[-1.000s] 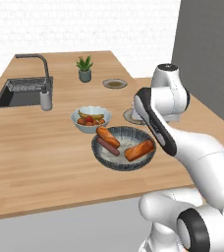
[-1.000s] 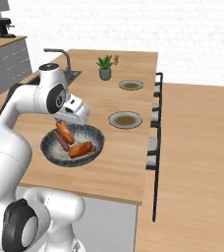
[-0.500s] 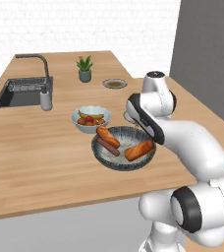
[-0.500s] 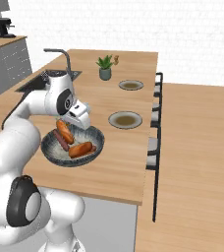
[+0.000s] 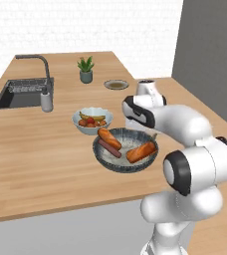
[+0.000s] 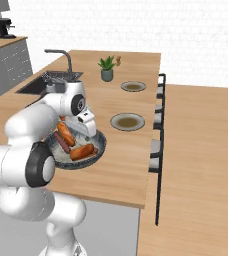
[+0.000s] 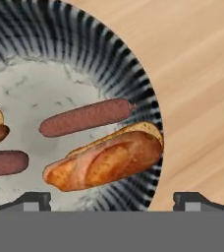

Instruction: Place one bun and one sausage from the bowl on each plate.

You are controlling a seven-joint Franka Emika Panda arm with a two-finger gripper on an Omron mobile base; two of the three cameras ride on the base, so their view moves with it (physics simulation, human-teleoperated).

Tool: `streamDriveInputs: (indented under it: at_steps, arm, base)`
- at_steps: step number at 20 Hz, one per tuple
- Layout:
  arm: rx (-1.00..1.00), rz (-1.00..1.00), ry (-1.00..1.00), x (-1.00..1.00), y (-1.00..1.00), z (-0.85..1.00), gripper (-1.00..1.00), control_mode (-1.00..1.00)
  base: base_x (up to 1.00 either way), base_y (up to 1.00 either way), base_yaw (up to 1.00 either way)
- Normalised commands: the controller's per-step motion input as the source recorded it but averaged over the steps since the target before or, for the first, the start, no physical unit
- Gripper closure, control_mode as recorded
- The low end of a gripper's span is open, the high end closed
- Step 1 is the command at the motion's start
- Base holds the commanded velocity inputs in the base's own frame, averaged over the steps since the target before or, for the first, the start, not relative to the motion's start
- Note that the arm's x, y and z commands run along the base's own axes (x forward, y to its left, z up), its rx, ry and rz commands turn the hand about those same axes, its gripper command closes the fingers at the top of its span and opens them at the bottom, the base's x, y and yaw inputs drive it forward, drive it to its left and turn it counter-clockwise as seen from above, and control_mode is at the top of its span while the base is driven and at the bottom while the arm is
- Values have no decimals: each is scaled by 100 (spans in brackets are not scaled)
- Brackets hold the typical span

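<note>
Centrally in the left base view, the bowl [image 5: 125, 149] holds buns and sausages beside a fruit bowl [image 5: 92, 120]; the arm hides the nearer plate. Rightward in the right base view, both plates [image 6: 127, 121] wait bare. Closest, the hand view frames a bun [image 7: 106, 158] between wide-open fingertips [image 7: 33, 201], ready to grasp; another bun is cropped.
</note>
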Motion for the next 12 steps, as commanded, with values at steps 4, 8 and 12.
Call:
streamDriveInputs:
  at_steps: [4,8,12]
  arm:
    - [0,-10,21,-10,0,-48,-100,-100]
    - [0,-8,14,-3,0,-43,-100,-100]
    - [0,-7,13,2,1,-40,-100,-100]
  base:
    - [0,0,0]
    - [0,0,0]
    - [0,0,0]
